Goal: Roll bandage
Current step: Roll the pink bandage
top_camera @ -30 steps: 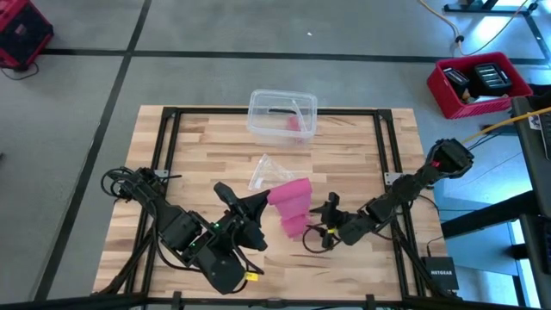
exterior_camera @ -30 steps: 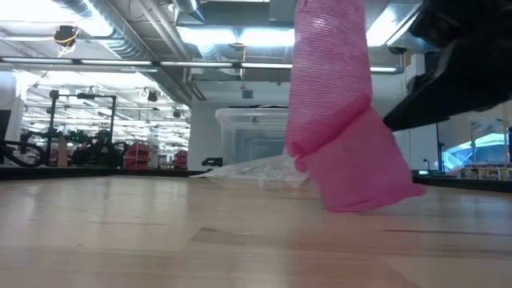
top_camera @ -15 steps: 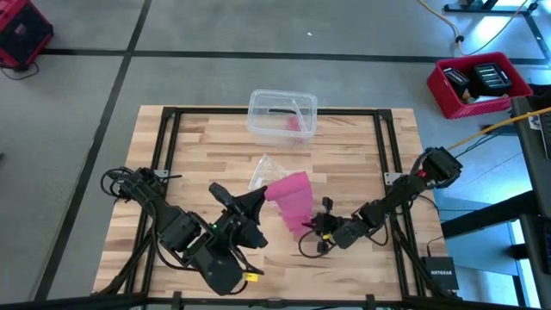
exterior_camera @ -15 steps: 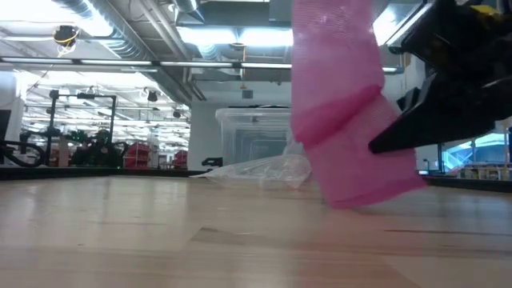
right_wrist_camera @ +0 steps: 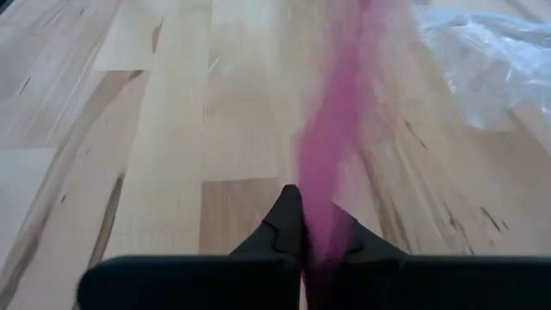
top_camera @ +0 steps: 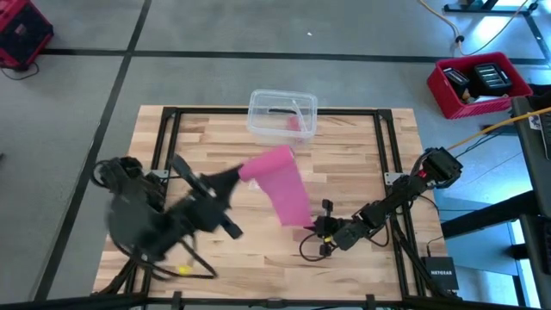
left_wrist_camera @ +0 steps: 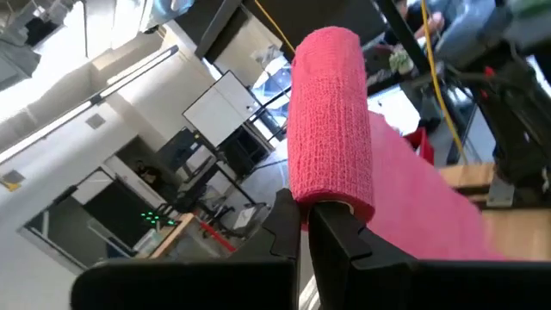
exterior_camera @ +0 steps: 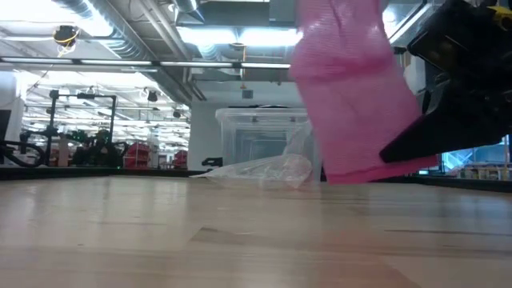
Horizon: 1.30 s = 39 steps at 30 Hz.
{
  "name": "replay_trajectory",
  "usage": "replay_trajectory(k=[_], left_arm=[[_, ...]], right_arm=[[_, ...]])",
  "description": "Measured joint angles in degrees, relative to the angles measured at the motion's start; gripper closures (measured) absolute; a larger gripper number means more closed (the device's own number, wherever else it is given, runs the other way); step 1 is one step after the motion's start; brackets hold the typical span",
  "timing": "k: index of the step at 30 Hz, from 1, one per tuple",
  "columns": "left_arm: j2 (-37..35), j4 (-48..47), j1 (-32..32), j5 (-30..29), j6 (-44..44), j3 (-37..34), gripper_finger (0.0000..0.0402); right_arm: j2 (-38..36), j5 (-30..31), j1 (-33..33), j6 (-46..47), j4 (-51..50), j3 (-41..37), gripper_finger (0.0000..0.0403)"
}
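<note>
Rolling is only part done: the left gripper (left_wrist_camera: 303,226) is clamped on the rolled end of the pink bandage (top_camera: 284,191), while the right gripper (right_wrist_camera: 310,234) pinches its loose tail, stretched flat between them. Beyond the fingers lie a clear wrapper (exterior_camera: 260,170) and plastic box (top_camera: 282,115), neither obstructing.

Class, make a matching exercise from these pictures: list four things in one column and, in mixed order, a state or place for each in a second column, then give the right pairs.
Things
1. left gripper
2. right gripper
3. clear plastic box
4. plastic wrapper

States
A. at the table's far edge
B. shut on the bandage's rolled end
C. lying crumpled on the wood
D. shut on the bandage's loose end

Pairs: 1-B, 2-D, 3-A, 4-C
</note>
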Motion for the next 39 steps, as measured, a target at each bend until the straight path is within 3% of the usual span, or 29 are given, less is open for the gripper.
replay_trajectory(k=[13,19,23,29,33,39], left_arm=[[-4.19,4.82,-0.16,5.96,3.32,-0.02,0.0397],[-4.23,23.51,-0.26,11.86,16.21,0.00,0.0397],[-5.09,30.37,-0.27,13.74,21.42,0.00,0.0397],[-5.87,30.34,-0.25,13.75,21.18,0.05,0.0396],[-5.16,25.23,0.12,13.79,17.82,-1.77,0.0396],[-5.23,10.28,0.11,13.79,2.63,-4.96,0.0396]], right_arm=[[0.11,-2.10,0.00,1.08,-1.75,0.02,0.0400],[3.64,-4.78,0.39,5.95,-5.03,0.04,0.0401],[5.51,-2.43,1.82,7.17,-3.76,0.17,0.0401],[5.69,-0.59,3.27,8.07,-3.78,0.13,0.0399],[5.66,-1.04,3.26,9.80,-3.85,0.22,0.0378],[4.51,-4.10,3.32,9.84,-5.00,1.81,0.0312]])
